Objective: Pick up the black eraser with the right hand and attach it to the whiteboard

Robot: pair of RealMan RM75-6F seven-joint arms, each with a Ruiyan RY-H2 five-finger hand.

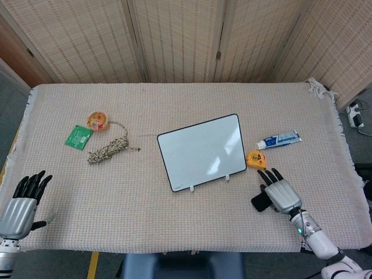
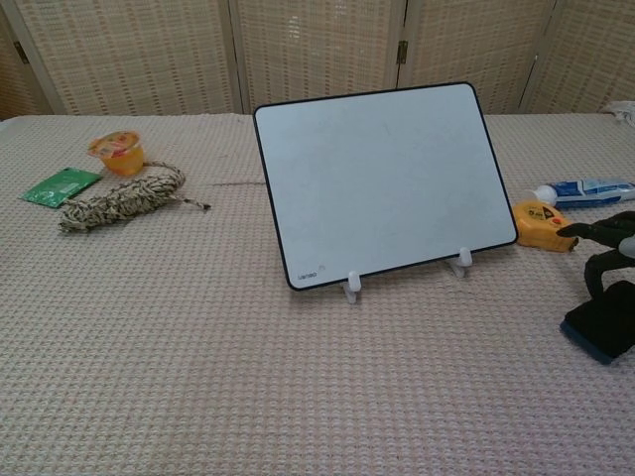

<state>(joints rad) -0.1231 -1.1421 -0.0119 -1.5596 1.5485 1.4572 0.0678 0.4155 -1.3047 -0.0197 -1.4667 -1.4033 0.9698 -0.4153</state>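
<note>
The black eraser (image 1: pixel 259 202) (image 2: pixel 603 321) lies flat on the cloth near the table's front right. My right hand (image 1: pixel 279 195) (image 2: pixel 607 248) is spread palm-down over its right part, fingers apart and pointing toward the tape measure. One fingertip reaches down to the eraser's top edge in the chest view; nothing is gripped. The whiteboard (image 1: pixel 202 151) (image 2: pixel 382 178) stands tilted on two white feet at the table's middle, left of that hand. My left hand (image 1: pixel 20 204) rests with fingers extended at the front left edge, holding nothing.
An orange tape measure (image 1: pixel 254 158) (image 2: pixel 541 224) and a toothpaste tube (image 1: pixel 279 139) (image 2: pixel 587 190) lie just beyond the right hand. At the left are a rope bundle (image 1: pixel 108 148) (image 2: pixel 124 199), an orange jelly cup (image 1: pixel 97 120) (image 2: pixel 119 151) and a green packet (image 1: pixel 78 136) (image 2: pixel 60 185).
</note>
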